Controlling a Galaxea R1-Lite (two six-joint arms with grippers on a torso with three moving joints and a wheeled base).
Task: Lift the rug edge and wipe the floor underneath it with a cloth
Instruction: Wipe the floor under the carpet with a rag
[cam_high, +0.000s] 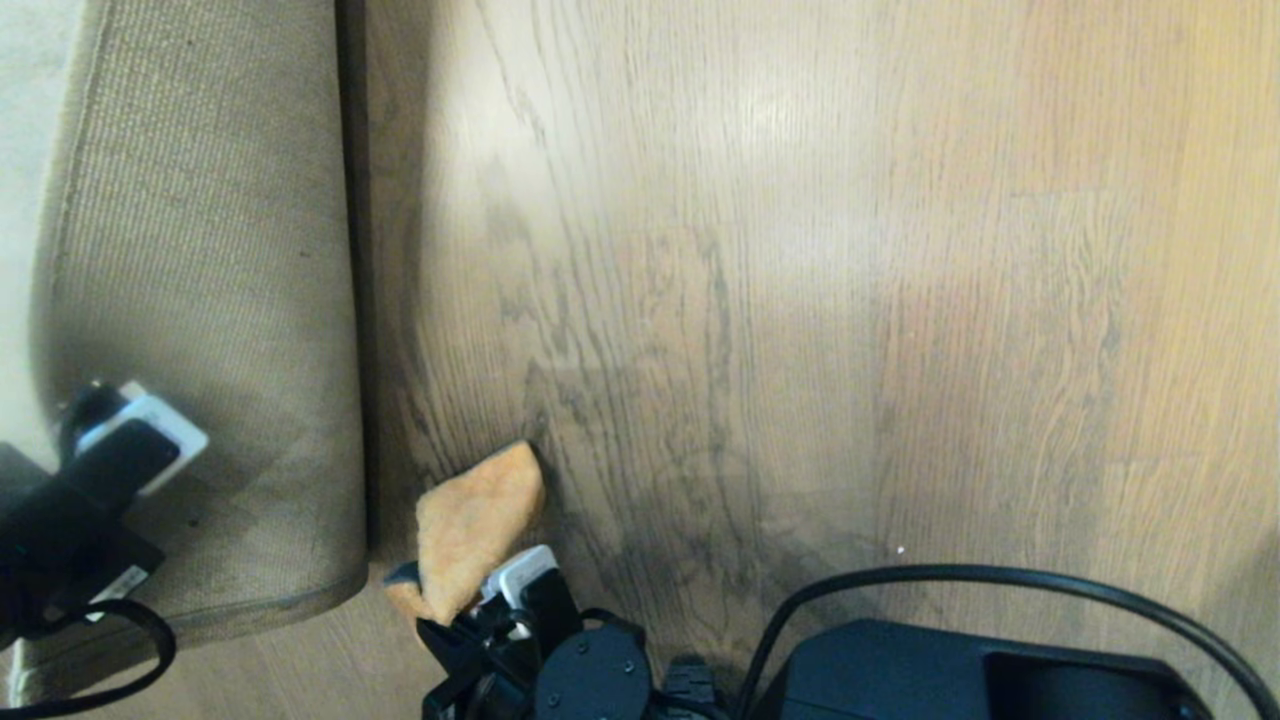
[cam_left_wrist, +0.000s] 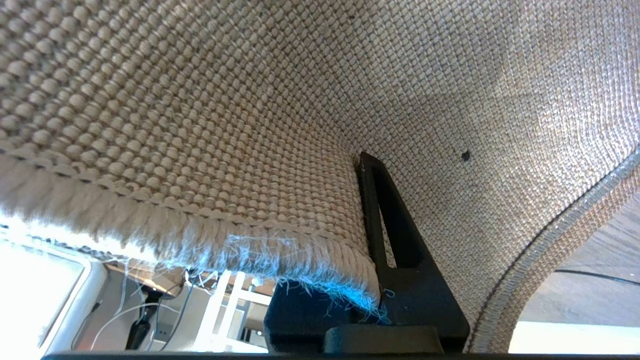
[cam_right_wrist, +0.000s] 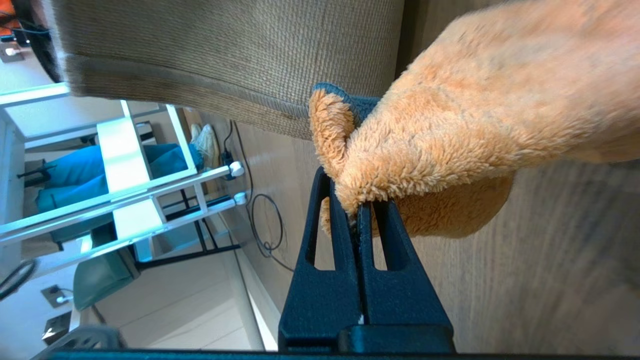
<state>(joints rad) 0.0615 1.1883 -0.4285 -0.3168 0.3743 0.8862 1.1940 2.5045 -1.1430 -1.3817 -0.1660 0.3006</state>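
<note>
Ahead of my right end effector (cam_high: 470, 600) the floor (cam_high: 800, 300) lies open: bare planks run forward and off to the right with nothing on them. The cloth (cam_high: 475, 525) pinched in it hangs in front of the fingers and touches the planks. Just to its left the rug edge (cam_high: 345, 300) is raised by my left end effector (cam_left_wrist: 367, 165), the tan backing standing as a wall along that side. Behind and to the right, my own dark base (cam_high: 980, 670) and a black cable (cam_high: 1000, 575) arcing over the floor hem me in.

No legible text, labels (or signs)
</note>
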